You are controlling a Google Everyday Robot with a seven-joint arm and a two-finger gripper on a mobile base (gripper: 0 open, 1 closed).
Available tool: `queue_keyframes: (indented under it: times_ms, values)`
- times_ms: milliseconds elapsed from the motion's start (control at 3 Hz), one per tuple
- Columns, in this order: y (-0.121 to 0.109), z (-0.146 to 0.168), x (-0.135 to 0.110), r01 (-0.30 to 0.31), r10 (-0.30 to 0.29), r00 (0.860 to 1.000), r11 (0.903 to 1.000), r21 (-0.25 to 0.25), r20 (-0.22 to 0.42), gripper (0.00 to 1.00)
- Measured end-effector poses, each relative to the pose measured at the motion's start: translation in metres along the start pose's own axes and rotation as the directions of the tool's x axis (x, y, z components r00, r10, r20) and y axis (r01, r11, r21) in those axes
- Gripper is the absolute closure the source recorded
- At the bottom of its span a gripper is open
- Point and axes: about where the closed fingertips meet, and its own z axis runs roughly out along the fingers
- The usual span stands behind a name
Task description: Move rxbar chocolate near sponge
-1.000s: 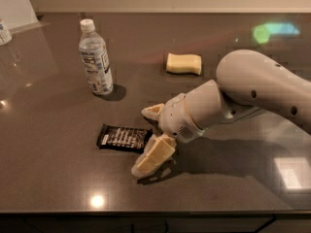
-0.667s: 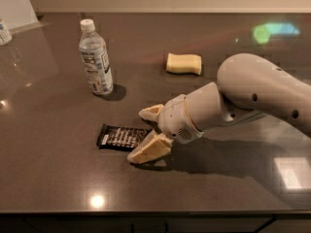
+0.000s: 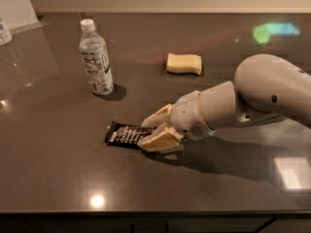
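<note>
1. Arm pose. I see the arm [image 3: 252,96] entering from the right edge of the camera view. Its large white shell sits high on the right, and the forearm slopes down and to the left across the dark countertop [image 3: 58,178]. The wrist is low, close to the surface.

2. Gripper. The gripper [image 3: 143,136] is at the front centre of the countertop, pointing left. One cream finger [image 3: 156,117] lies on the far side and the other is on the near side. They stand apart at a narrow gap, and the right end of the bar lies between them. I cannot confirm that either pad touches the wrapper.

3. Task object. The rxbar chocolate [image 3: 124,133] lies flat on the countertop, long axis running left to right, white print facing up. Its left end is clear of the gripper.

4. Target. The sponge [image 3: 183,63] rests flat further back, to the right of the bar and well apart from it.

5. Containers. A clear water bottle [image 3: 95,57] stands upright at the rear left with its white cap on. I cannot read its fill level. A second container [image 3: 4,32] is cut off by the left edge, and its contents are not visible.
</note>
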Motion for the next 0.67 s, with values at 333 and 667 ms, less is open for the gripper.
queue_keyframes:
  times_ms: [333,667]
  values:
    - [-0.016,-0.026,0.0,-0.009,0.008,1.0,0.9972,0.074,0.021,1.0]
    - [-0.047,-0.065,-0.003,-0.034,0.025,0.999,0.98,0.196,0.047,1.0]
